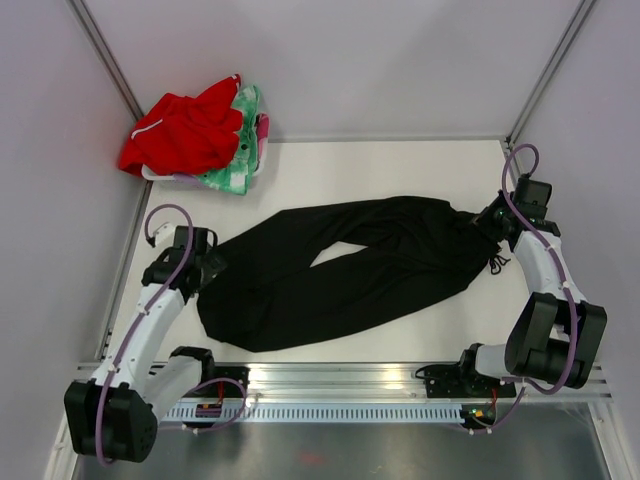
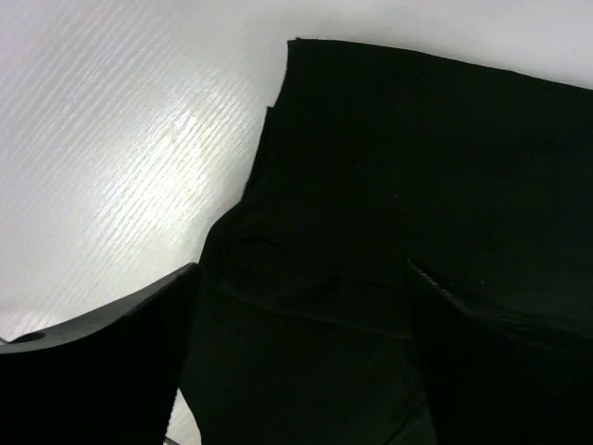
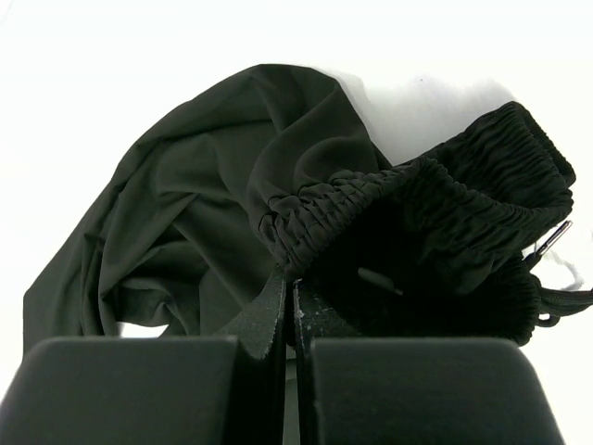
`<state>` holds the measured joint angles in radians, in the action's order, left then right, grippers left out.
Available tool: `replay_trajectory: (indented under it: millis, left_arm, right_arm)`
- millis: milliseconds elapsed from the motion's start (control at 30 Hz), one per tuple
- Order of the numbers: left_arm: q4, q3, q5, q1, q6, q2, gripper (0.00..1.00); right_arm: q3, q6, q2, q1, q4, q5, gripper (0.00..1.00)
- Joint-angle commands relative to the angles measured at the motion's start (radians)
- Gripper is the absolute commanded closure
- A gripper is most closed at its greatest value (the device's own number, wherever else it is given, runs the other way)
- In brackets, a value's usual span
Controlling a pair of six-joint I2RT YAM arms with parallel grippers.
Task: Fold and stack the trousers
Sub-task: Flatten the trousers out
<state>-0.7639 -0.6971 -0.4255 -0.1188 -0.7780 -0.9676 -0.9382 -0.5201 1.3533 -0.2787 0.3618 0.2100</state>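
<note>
Both ends of the trousers (image 1: 350,265) were attended: right gripper (image 3: 287,283) clamped the waistband (image 3: 445,185) at three o'clock, likely as anchor; left gripper (image 2: 301,311) hung open at nine o'clock.

The left gripper (image 2: 301,278) has its 2 dark fingers (image 2: 102,371) spread wide at the bottom corners of the view, with nothing pinched between them. The black trousers (image 2: 417,167) fill the middle and right, the cloth lying beneath the gap, faintly creased. A straight cloth edge runs along the top, cornering at upper centre. The white table (image 2: 111,139), finely ribbed and glossy, shows at left and top.
</note>
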Motion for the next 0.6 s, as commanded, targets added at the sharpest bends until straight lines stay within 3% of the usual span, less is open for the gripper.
replay_trajectory:
  millis: [0,100,233,567]
  left_arm:
    - [0.035,-0.051,0.039,0.024,-0.02,0.027,0.0]
    - [0.08,-0.116,0.045,0.1,0.094,-0.052,0.0]
    - [0.169,-0.153,0.197,0.266,0.151,-0.217,0.03]
    - [0.412,-0.117,0.399,0.349,0.157,-0.473,0.18]
  right_arm:
    - [-0.005,0.0,0.004,-0.004,-0.034,-0.012,1.0]
    - [-0.019,0.009,0.009,-0.004,-0.023,0.003,1.0]
    - [-0.02,0.002,0.013,-0.004,-0.04,0.008,1.0]
    - [-0.007,0.006,0.038,-0.004,-0.06,-0.004,0.99]
